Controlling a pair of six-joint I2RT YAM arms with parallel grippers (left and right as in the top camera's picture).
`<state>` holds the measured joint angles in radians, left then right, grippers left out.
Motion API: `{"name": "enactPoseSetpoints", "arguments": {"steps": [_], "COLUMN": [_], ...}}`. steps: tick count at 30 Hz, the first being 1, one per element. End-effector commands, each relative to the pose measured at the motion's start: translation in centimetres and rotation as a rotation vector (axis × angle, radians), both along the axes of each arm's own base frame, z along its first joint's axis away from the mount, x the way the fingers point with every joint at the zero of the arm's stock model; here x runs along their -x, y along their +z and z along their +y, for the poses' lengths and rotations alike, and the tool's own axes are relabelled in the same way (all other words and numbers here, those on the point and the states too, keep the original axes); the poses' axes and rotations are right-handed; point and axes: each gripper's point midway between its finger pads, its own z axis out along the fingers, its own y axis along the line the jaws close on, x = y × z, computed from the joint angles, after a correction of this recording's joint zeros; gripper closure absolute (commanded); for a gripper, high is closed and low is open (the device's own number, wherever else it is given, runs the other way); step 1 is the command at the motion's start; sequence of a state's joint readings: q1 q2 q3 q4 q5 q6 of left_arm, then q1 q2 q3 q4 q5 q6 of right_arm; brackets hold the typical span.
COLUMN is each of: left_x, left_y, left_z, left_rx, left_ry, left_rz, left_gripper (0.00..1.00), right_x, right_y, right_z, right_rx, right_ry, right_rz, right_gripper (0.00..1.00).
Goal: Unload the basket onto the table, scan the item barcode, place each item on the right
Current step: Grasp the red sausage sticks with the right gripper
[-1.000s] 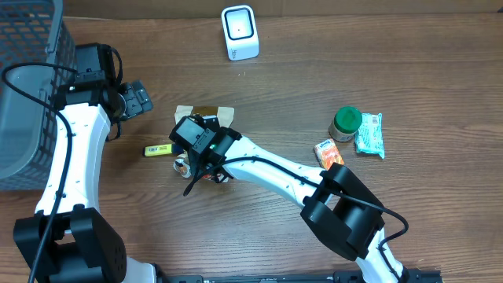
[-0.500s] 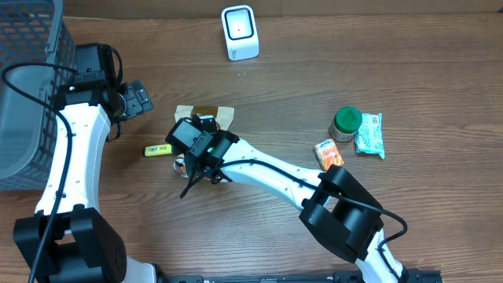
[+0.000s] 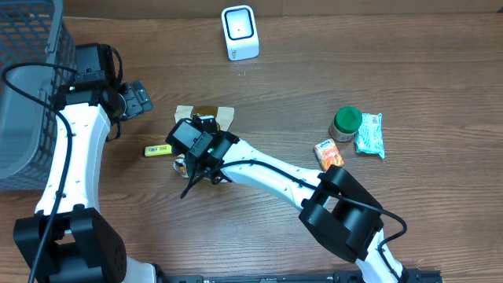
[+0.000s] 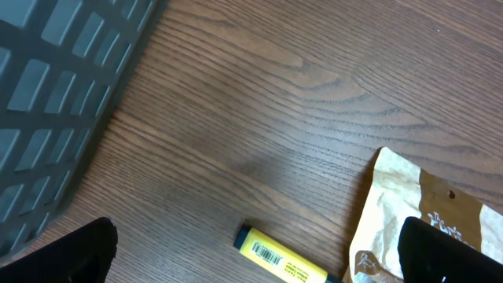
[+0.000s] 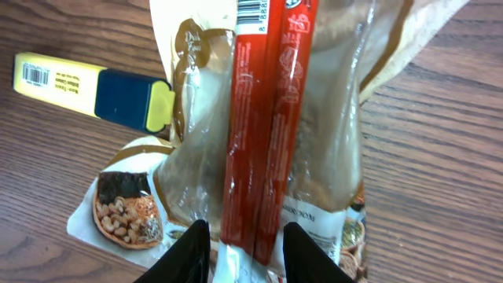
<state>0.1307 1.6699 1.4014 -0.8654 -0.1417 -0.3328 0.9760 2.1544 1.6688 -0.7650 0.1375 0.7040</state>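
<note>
Red and long, the snack packet (image 5: 263,118) has small writing down it and a barcode at its top end. It looks like two thin red sticks side by side. It sits along the middle of a see-through and brown snack bag (image 5: 338,118), near the middle of the wooden table (image 3: 409,71). The right gripper (image 5: 245,234) is part open, with the packet's bottom end between its two black fingers. A yellow pen (image 5: 86,90) with a blue cap lies just beside the bag. The left gripper (image 3: 137,100) is spread wide and holds nothing, near the grey basket (image 3: 23,79). A white scanner (image 3: 239,31) stands at the table's far edge.
</note>
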Motion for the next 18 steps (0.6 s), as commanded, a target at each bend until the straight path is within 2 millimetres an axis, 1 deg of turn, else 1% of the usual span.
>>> {"name": "enactPoseSetpoints", "arguments": {"steps": [1,9,12,16,17,18], "left_x": [-0.4,-0.4,-0.4,-0.4,-0.4,-0.4], "left_y": [1.1,1.1,1.1,1.1,1.1,1.1], "left_z": [-0.3,-0.3,-0.3,-0.3,-0.3,-0.3], "left_rx": [-0.008,-0.008,-0.008,-0.008,-0.008,-0.008], "left_ry": [-0.025,-0.025,-0.025,-0.025,-0.025,-0.025], "left_rz": [-0.029,-0.029,-0.029,-0.029,-0.029,-0.029], "left_gripper": [0.0,0.0,0.0,0.0,0.0,0.0], "right_x": [0.5,0.6,0.8,0.9,0.9,0.9], "right_y": [-1.0,-1.3,-1.9,-2.4,-2.4,-2.4], "right_z": [-0.3,-0.4,-0.6,-0.8,-0.8,-0.8], "right_rx": [0.013,0.015,0.017,0.022,0.023,0.022], "right_ry": [-0.001,0.0,0.0,0.001,0.004,0.004], "right_rz": [0.009,0.012,0.012,0.017,0.016,0.016], "right_gripper": [0.69,0.7,0.76,0.78,0.8,0.86]}}
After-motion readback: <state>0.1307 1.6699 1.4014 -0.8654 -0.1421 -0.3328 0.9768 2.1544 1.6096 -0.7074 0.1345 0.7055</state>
